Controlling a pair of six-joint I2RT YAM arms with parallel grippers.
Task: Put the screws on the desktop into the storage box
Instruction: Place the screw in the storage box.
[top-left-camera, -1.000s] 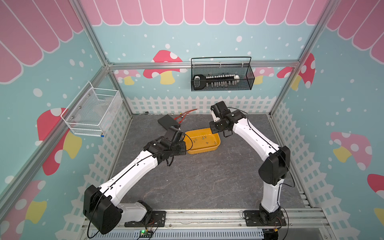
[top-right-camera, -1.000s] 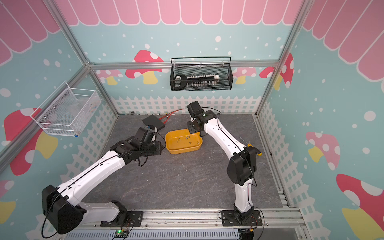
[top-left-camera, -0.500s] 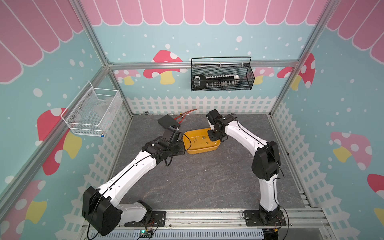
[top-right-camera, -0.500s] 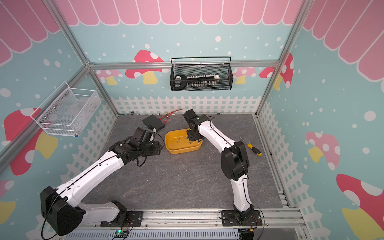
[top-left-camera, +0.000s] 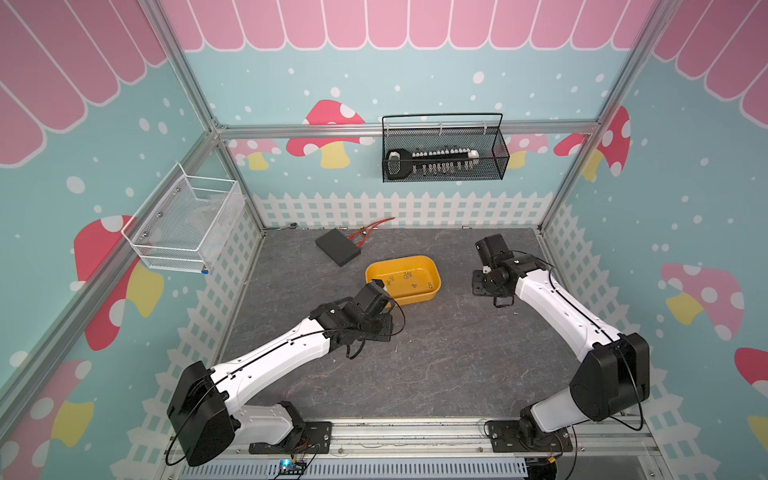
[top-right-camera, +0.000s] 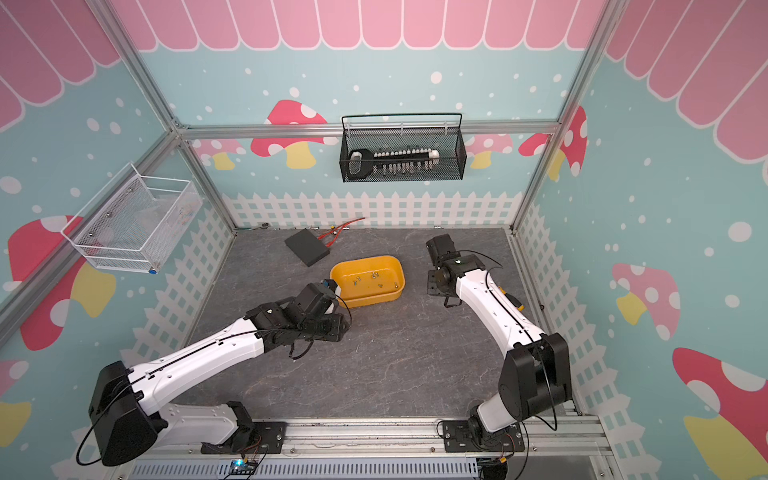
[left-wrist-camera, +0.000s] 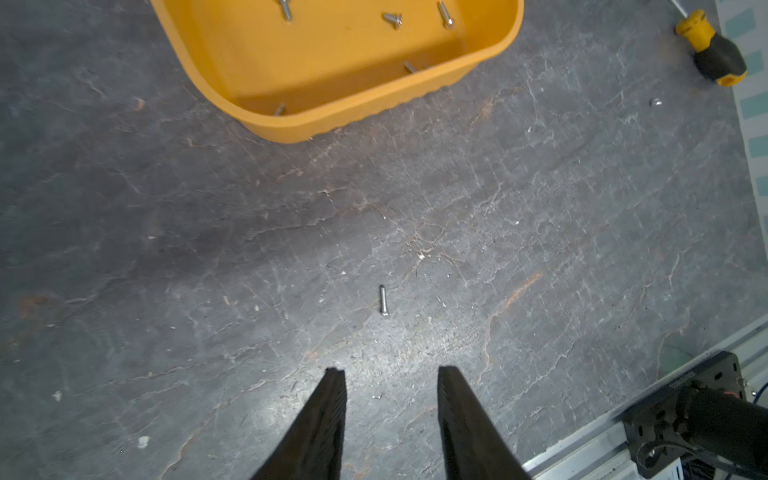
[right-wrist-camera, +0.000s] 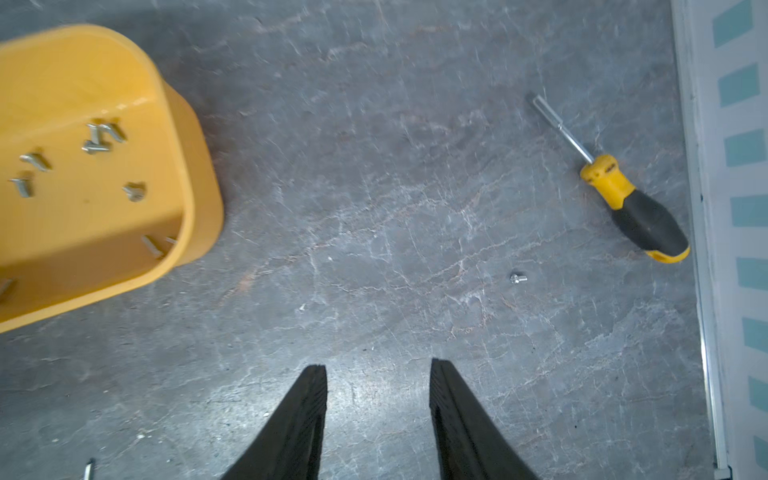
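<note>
Noting, at far left, a white mesh basket (top-left-camera: 174, 232) hanging on the side wall, clear of the tabletop (top-left-camera: 436, 374). Observing the left arm (top-left-camera: 274, 357) reaching in from the near-left corner, wrist hovering just beside the near-left corner of the storage box (top-left-camera: 415, 297). Finding the left jaws parted in the left wrist view, gripping nothing, pointing down at bare tabletop. Recording one loose screw (left-wrist-camera: 384, 300) lying flat between the jaw tips and the storage box, apart from both.

Recording a flat black box (top-left-camera: 337, 252) lying toward the back, left of the storage box and apart from it, with red-orange cables (top-left-camera: 371, 230) lying just behind it by the fence. Confirming the storage box sitting upright near the middle of the tabletop, slightly toward the back, holding several screws (top-left-camera: 406, 275) scattered over its floor; exact count not readable. Noting a black wire basket (top-left-camera: 494, 166) hanging on the back wall above, holding a rail of sockets (top-left-camera: 440, 154).

Observing the right arm (top-left-camera: 557, 307) reaching in from the near-right corner, wrist hovering to the right of the storage box, apart from it. Finding the right jaws likewise parted in the right wrist view, gripping nothing, over bare tabletop. Recording a second loose screw (right-wrist-camera: 516, 278) lying on the tabletop between the right jaws and a yellow-and-black screwdriver (right-wrist-camera: 636, 208), touching neither. Noting, in a top view, the screwdriver (top-right-camera: 515, 302) lying near the right-hand fence, showing only partly from behind the right arm.
</note>
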